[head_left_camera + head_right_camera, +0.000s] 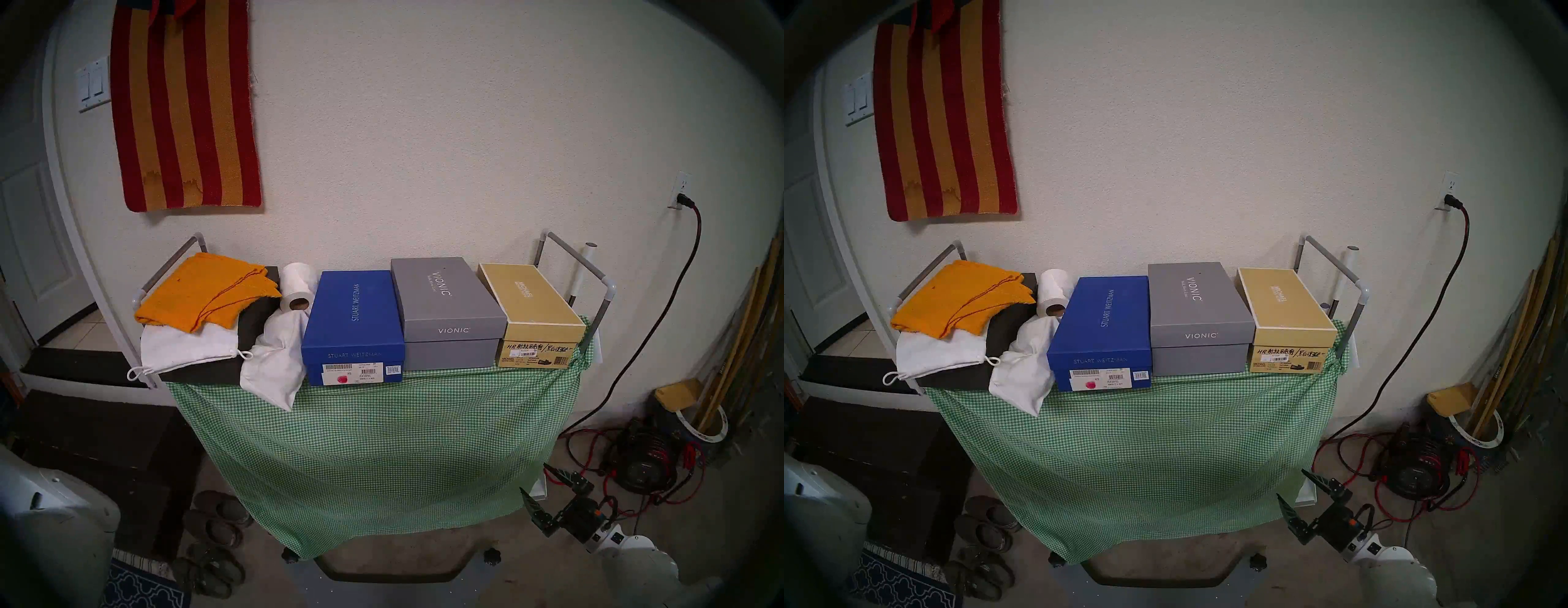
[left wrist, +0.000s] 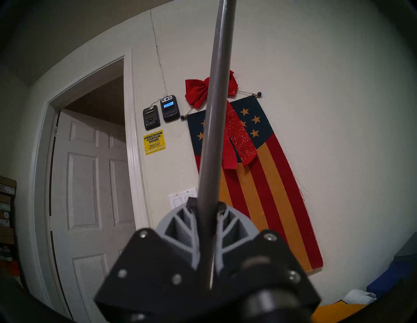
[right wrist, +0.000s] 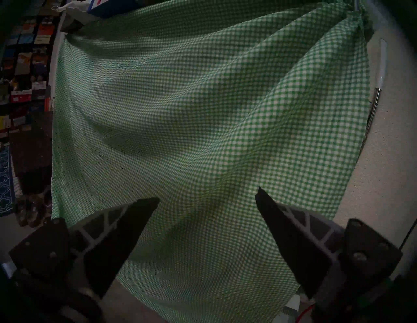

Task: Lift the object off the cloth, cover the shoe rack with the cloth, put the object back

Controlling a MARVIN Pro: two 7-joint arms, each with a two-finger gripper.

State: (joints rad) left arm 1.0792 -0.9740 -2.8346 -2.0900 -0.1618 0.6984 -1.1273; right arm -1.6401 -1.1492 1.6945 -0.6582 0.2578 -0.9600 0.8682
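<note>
My left hand is gripping the bar upright. My right hand is hanging wide open beside the cloth draping the rack

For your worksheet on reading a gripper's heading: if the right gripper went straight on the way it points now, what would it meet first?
Probably the green-checked cloth hanging down the rack's front. The open right gripper faces it squarely with nothing between, though the gap's depth is unclear.

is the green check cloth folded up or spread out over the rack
Spread out: the cloth hangs as one open sheet down the front of the shoe rack, its top edge under the shoe boxes.
</note>
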